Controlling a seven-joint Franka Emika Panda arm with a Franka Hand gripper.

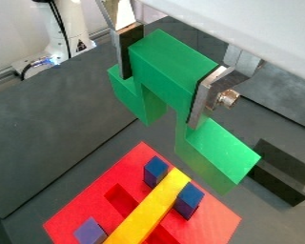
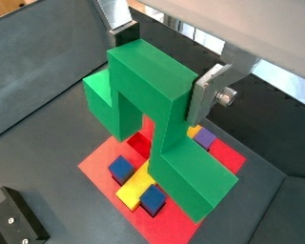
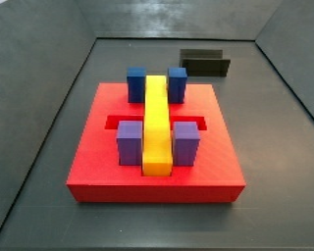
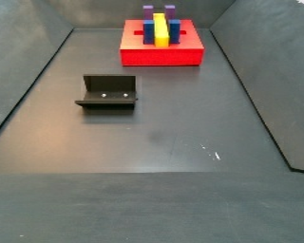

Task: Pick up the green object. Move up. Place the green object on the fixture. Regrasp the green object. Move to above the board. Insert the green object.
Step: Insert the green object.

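Note:
The green object (image 1: 168,69) (image 2: 149,81), a bright green U-shaped block, fills both wrist views with its two legs pointing down. My gripper (image 1: 164,81) (image 2: 166,71) is shut on its top bridge, one silver finger on each side. It hangs in the air over the red board (image 1: 117,183) (image 2: 102,157), well above it. Neither side view shows the gripper or the green object. The board (image 3: 153,181) (image 4: 161,55) lies flat on the floor. The dark fixture (image 1: 280,172) (image 2: 18,219) (image 3: 204,64) (image 4: 107,93) stands bare beside the board.
The board carries a long yellow bar (image 3: 157,123) (image 1: 152,214), two blue blocks (image 3: 137,83) at one end and two purple blocks (image 3: 130,142) at the other. Red recessed slots (image 3: 114,124) show beside the bar. Grey walls ring the dark floor (image 4: 167,133).

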